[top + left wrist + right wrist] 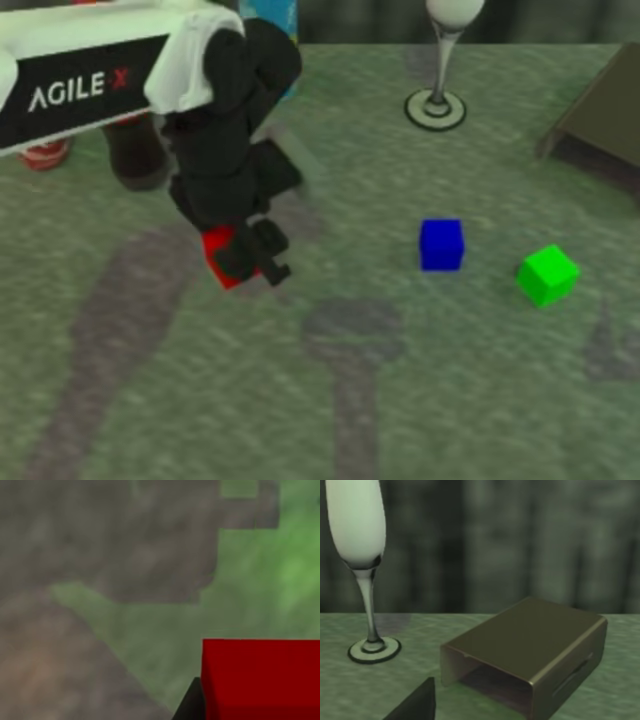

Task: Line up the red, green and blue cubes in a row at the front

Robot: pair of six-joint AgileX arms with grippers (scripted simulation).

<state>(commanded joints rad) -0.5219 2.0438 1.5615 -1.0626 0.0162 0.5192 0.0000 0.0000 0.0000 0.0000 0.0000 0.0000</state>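
At the table's left, my left gripper (250, 255) pinches the red cube (222, 256); next I should carry it to the front.

— What stands at the back of the table (480, 400)?
— A stemmed glass (444, 60), upright. Well right of it, an open-ended brown box (530, 650).
— And far left?
— A red can (45, 155), mostly hidden.

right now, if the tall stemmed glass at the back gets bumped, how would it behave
The stemmed glass looks top-heavy: a tall bowl on a thin stem over a small round foot, so it would probably tip rather than slide. Its rounded bowl suggests it would roll once down. Its smooth sheen hints at a slippery, likely fragile surface.
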